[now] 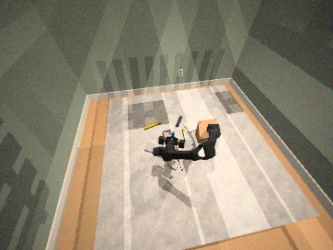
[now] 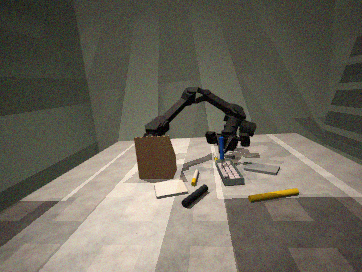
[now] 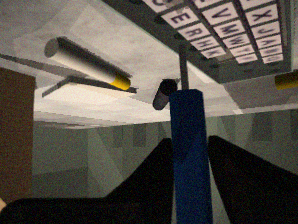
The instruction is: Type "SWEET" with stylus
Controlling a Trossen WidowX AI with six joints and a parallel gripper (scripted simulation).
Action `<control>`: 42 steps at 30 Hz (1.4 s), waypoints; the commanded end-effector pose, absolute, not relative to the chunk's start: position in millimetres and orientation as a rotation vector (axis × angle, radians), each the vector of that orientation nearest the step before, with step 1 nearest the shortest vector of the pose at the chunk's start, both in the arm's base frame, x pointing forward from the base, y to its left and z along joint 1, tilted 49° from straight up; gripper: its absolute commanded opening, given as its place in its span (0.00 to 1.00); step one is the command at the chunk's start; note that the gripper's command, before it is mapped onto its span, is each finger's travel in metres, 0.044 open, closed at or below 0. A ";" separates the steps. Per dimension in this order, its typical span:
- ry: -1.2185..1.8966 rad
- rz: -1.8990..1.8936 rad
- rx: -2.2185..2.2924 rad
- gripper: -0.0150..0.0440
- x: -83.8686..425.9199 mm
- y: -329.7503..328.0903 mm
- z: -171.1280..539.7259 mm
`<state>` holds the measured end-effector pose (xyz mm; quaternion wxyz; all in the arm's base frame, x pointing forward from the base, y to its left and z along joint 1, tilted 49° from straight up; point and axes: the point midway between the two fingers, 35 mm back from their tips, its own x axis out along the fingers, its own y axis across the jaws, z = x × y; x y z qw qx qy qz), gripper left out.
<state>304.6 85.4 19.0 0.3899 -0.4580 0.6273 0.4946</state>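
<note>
The blue stylus [image 3: 190, 155] [image 2: 221, 149] with a thin grey tip is upright between the fingers of my gripper [image 3: 189, 145], which is shut on it. The keyboard [image 3: 232, 31] [image 2: 229, 173] is a grey slab with pale letter keys. In the wrist view E, R, H, K run along its near row, with V, M, W, T and X, J, A, B, Q behind. The stylus tip appears over the dark frame near the R in that row, not over a key; whether it touches is unclear. The arm hides most of the keyboard in the top view.
A brown box [image 2: 155, 158] [image 1: 206, 130] [image 3: 17, 130] stands by the arm's base. A white pad [image 2: 170, 189], a black cylinder [image 2: 195, 196] [image 3: 164, 94] and a white, yellow-ended cylinder [image 2: 195, 177] [image 3: 85, 61] lie nearby. A yellow stick [image 2: 273, 195] [image 1: 153, 125] and a grey slab [image 2: 263, 168] lie on the same side of the keyboard.
</note>
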 end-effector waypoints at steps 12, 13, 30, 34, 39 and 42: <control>1.598 1.249 -1.154 0.39 304.1 89.5 12.6; 1.598 1.249 -1.154 0.39 304.0 90.2 12.0; 1.597 1.249 -1.154 0.39 303.1 96.7 6.4; 1.597 1.249 -1.154 0.39 303.0 97.9 5.4; 1.597 1.249 -1.154 0.39 302.8 99.5 4.1; 1.597 1.249 -1.154 0.39 302.6 100.4 3.3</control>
